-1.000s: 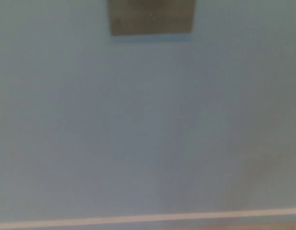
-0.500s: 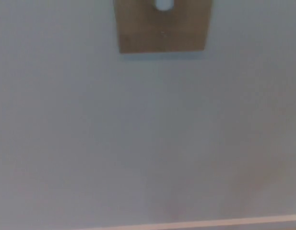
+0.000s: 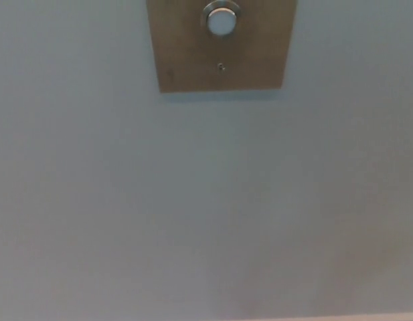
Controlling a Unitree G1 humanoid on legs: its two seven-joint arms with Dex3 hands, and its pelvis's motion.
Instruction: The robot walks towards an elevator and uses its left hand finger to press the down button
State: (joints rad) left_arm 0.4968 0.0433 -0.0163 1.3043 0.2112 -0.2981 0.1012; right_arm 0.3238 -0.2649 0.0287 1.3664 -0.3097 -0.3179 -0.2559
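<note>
A plain, pale blue-grey wall (image 3: 92, 200) fills almost the whole head view. Left of the panel it is bare and unbroken. The brushed metal panel (image 3: 179, 60) hangs upright at top centre. Its upper part is cut off by the frame, so only its lower edge and 2 lower corners show. On the panel's midline sits 1 round pale button (image 3: 221, 20) in a chrome ring, with a small screw (image 3: 221, 66) just below it. Right of the panel the wall is bare again. Far below the panel, a faint pale strip (image 3: 367, 317) may be a skirting edge, but it is too dim to be sure.

Neither the left hand nor the right hand is in view, so their state cannot be told. The button lies high and central, so the left hand would likely have to rise from the panel's lower left. The bare wall there leaves it open room.
</note>
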